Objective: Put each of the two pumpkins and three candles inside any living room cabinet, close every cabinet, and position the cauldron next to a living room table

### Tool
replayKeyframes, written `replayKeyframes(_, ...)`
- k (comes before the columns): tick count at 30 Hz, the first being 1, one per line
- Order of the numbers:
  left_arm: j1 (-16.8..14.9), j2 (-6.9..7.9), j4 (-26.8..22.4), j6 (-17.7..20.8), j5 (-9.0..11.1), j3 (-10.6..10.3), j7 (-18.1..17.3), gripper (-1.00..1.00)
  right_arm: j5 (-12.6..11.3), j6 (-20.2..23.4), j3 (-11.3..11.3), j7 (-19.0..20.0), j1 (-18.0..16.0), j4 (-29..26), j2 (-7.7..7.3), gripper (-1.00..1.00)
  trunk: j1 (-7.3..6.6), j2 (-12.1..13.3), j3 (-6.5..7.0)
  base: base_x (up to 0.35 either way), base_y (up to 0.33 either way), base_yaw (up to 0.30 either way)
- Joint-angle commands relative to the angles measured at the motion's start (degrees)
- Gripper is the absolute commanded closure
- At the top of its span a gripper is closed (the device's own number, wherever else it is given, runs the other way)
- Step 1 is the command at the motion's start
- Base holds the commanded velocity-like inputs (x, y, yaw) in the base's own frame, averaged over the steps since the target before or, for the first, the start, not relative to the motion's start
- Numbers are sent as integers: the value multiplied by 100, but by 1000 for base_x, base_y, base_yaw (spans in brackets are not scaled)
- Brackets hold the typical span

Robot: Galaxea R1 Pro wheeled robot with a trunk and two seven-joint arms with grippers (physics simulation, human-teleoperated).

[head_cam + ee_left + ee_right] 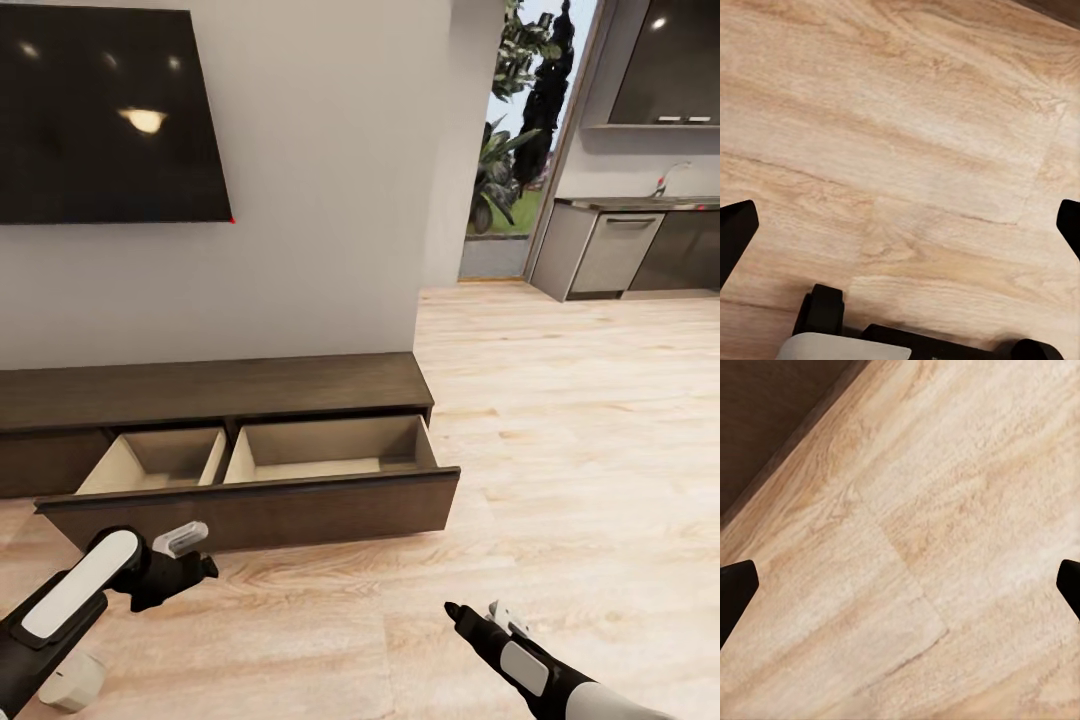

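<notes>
The long, low dark-brown cabinet (210, 390) stands against the wall under a TV. Its wide drawer front (260, 510) is pulled out, and both pale compartments inside look bare. My left gripper (190, 555) hovers low over the floor just in front of the drawer's left part. In the left wrist view this gripper (900, 229) is open, with only floorboards between its fingertips (735, 232). My right gripper (478, 612) hangs over bare floor right of the drawer and is open (900, 585) too. No pumpkin or cauldron is in view. I cannot tell whether a pale rounded shape (72, 685) under my left forearm is a candle.
A black TV (100, 110) hangs above the cabinet. Light wood floor (560, 430) spreads to the right toward a doorway with plants (510, 150) and grey kitchen units (610, 250). The open drawer juts out over the floor toward me.
</notes>
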Motion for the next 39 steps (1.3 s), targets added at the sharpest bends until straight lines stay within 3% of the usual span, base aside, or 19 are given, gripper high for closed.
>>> replayKeyframes(1,-6,-1,0,-12,48,-11,55,-100,-58,0,66,15,-4,-2,-2,-100,-1,-2,-5,0,0,0)
replayKeyframes(6,-6,-17,51,-20,6,-20,45,-100,-69,-1,508,0,-4,10,2,-100,-1,-2,-5,0,0,24)
replayKeyframes(9,-6,-12,16,-16,1,-4,32,-100,-71,-3,618,-57,-4,14,2,-100,-1,-2,-5,0,0,213)
replayKeyframes(15,-6,-14,0,-15,0,-19,5,-100,-72,-3,648,-298,-4,15,2,-100,-1,-2,-5,0,0,284)
replayKeyframes(22,-6,-16,-5,-15,4,-16,-4,-100,-72,-9,642,-308,-4,2,-5,-100,-1,-2,-5,0,0,275)
replayKeyframes(39,-6,-13,-220,-15,9,-8,21,-100,-72,-3,639,-304,-4,-3,-7,-100,-1,-2,-5,0,0,18)
